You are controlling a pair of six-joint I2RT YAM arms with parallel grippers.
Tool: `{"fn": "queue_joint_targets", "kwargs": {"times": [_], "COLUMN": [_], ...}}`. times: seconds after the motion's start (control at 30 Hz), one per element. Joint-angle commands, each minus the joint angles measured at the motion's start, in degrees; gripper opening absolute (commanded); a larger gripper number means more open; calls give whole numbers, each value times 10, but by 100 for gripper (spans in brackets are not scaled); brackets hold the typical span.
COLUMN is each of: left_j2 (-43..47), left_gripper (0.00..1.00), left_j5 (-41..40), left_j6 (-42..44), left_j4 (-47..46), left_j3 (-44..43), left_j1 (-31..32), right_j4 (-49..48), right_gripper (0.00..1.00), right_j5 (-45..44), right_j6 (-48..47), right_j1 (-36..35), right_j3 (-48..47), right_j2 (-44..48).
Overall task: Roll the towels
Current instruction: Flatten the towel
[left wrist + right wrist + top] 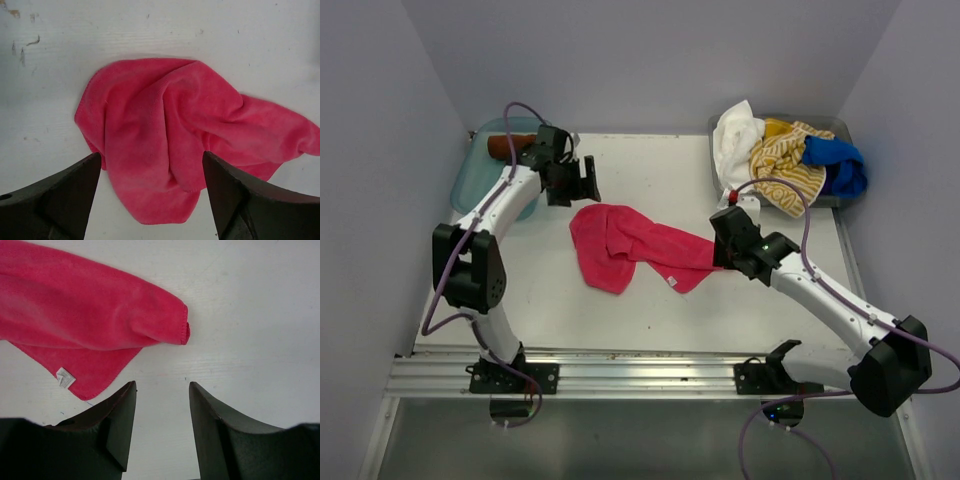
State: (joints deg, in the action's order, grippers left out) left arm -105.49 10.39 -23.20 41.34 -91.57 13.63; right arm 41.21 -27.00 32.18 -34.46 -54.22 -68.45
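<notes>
The hot pink towel (635,245) lies crumpled on the white table, in the middle. It fills the left wrist view (175,130) and the upper left of the right wrist view (75,315), with a small white tag (65,378) on it. My left gripper (572,183) hovers open above the towel's far left end. My right gripper (722,238) is open and empty beside the towel's right end. A rust-brown towel (508,146) lies rolled in the teal tray (480,180). White (736,135), yellow-striped (786,158) and blue (838,162) towels sit heaped in a grey bin.
The grey bin (840,128) stands at the back right, the teal tray at the back left behind my left arm. Pale walls close in the back and sides. A metal rail (640,375) runs along the near edge.
</notes>
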Motion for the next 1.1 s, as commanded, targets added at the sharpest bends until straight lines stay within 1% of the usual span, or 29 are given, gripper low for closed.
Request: {"fn": "queue_joint_targets", "kwargs": {"times": [0.0,0.03,0.07,0.13,0.17,0.23,0.27,0.3,0.33,0.37,0.4,0.43,0.47,0.5,0.57,0.7,0.83,1.03,1.07], "left_j2": [131,152,164,202,215,242,247,252,270,281,288,289,282,274,244,199,162,108,102], "left_gripper": [85,84,83,77,74,68,66,57,53,51,51,53,59,62,68,69,63,57,52], "left_j5": [-30,-32,-32,-16,-15,-39,-51,-81,-92,-92,-97,-99,-101,-105,-128,-119,-121,-133,-139], "left_j6": [7,1,-3,-13,-17,-32,-60,-85,-111,-150,-168,-182,-204,-210,-219,-220,-230,-231,-231], "left_j4": [-13,-8,-8,-25,-30,-35,-33,-32,-38,-72,-90,-101,-108,-106,-106,-136,-169,-161,-157], "left_j3": [32,48,87,140,193,236,269,284,304,347,367,381,394,395,392,396,394,359,354], "left_j1": [0,0,0,4,10,49,68,110,131,151,188,206,220,237,248,272,282,283,283], "right_j4": [-15,-19,-24,-33,-42,-50,-55,-58,-58,-58,-57,-57,-56,-55,-56,-53,-49,-47,-46], "right_gripper": [50,50,50,50,50,50,50,50,50,50,50,50,51,51,51,52,52,54,54], "right_j5": [5,21,32,50,62,71,76,80,79,80,78,76,76,74,75,76,75,74,71], "right_j6": [28,30,33,40,43,50,51,52,52,51,50,50,50,50,50,51,52,53,53], "right_j1": [4,4,3,4,4,4,4,4,4,4,4,4,4,4,4,4,4,4,4], "right_j3": [9,11,16,21,25,30,31,32,30,26,24,22,19,18,17,21,27,32,32], "right_j2": [28,24,22,11,9,-1,-5,-8,-15,-17,-19,-20,-21,-20,-18,-13,-12,0,1]}}
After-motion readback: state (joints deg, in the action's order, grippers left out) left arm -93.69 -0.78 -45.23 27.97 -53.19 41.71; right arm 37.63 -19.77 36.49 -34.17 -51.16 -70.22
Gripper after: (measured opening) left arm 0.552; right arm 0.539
